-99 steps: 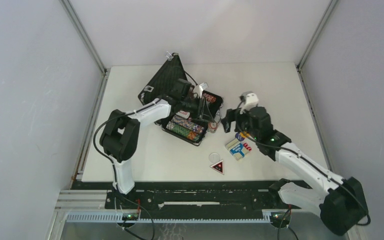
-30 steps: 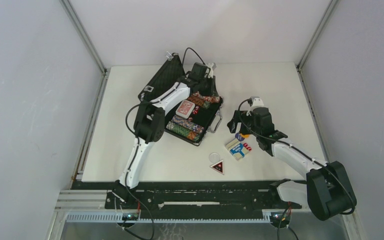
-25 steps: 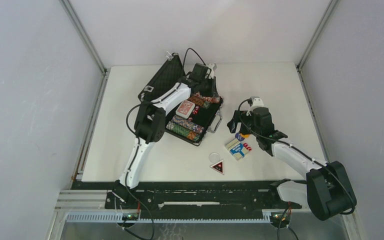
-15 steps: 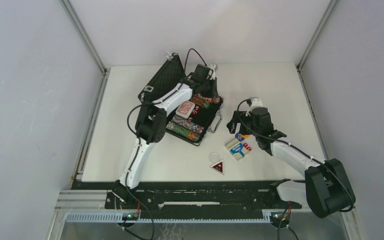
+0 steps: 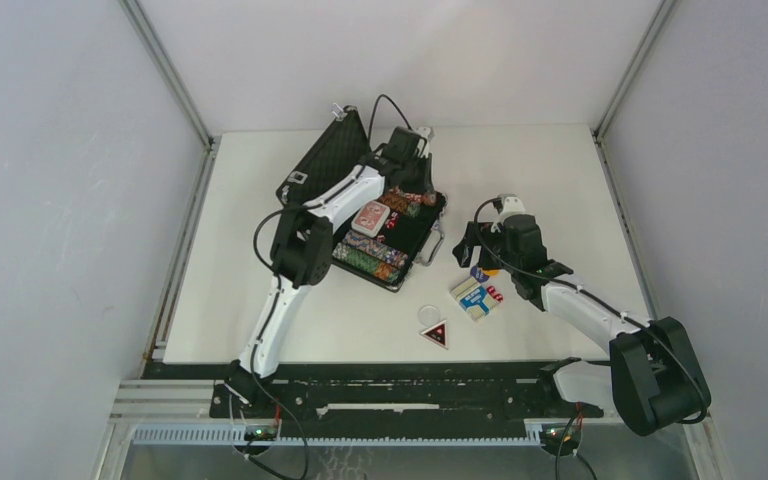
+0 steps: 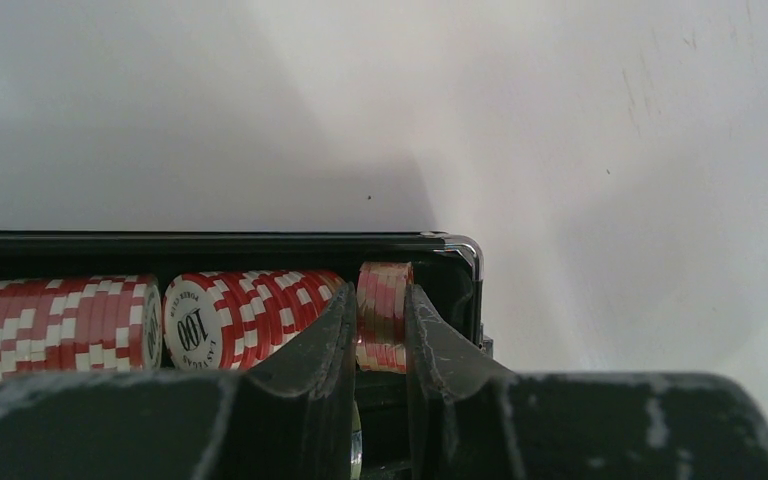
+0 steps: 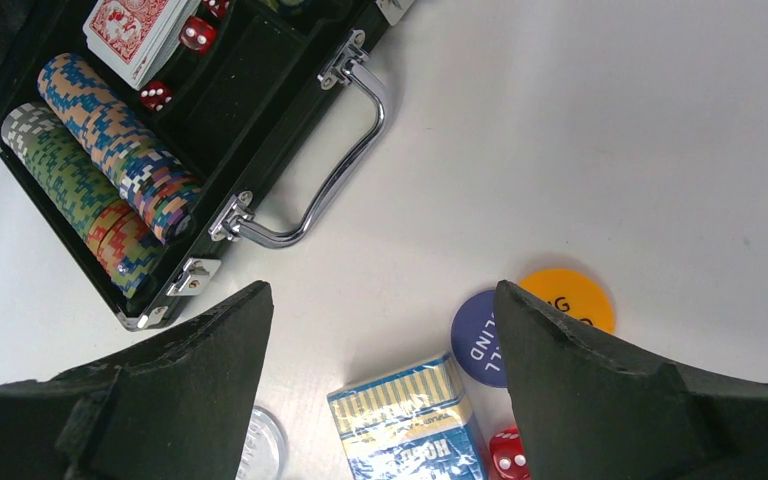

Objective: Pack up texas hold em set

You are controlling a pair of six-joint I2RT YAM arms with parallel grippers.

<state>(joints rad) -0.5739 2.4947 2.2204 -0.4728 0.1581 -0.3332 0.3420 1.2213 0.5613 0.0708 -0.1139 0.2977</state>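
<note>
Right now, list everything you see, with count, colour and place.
case: one, black, open, far middle of table
red chips: one row, red-white, case's far slot
mixed chips: two rows, multicoloured, case's near side
red deck: one, in case
dice: at least five, red, three in case, two by blue deck
blue deck: one, on table right of case
tokens: two, blue and orange, beside blue deck
disc: one, clear, table in front of case
triangle: one, black-red, by disc
left claw: shut on end red chips
right claw: open, above table by blue deck
</note>
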